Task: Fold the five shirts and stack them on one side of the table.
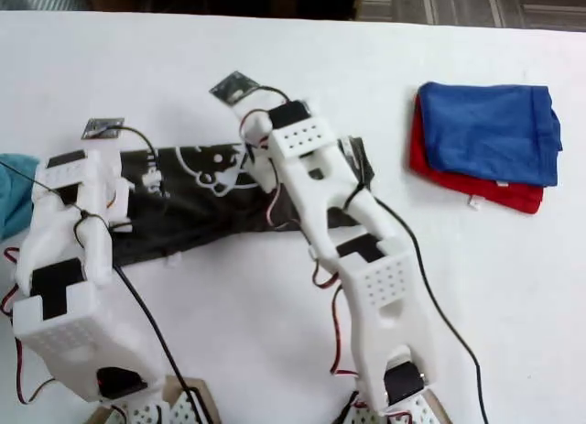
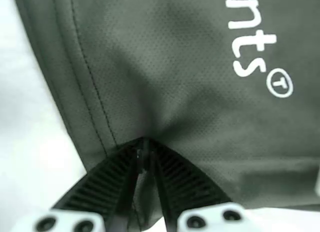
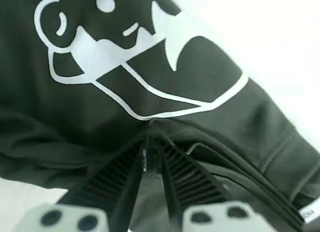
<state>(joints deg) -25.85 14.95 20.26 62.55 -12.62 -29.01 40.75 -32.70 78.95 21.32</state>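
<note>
Dark shirt (image 1: 197, 200), white cartoon print, folded lengthwise

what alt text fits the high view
The white arms' left gripper and right gripper pinch a black shirt with a white cartoon print on a white table. To the right, a folded blue shirt lies on a red shirt; teal cloth shows at the left edge.
</note>
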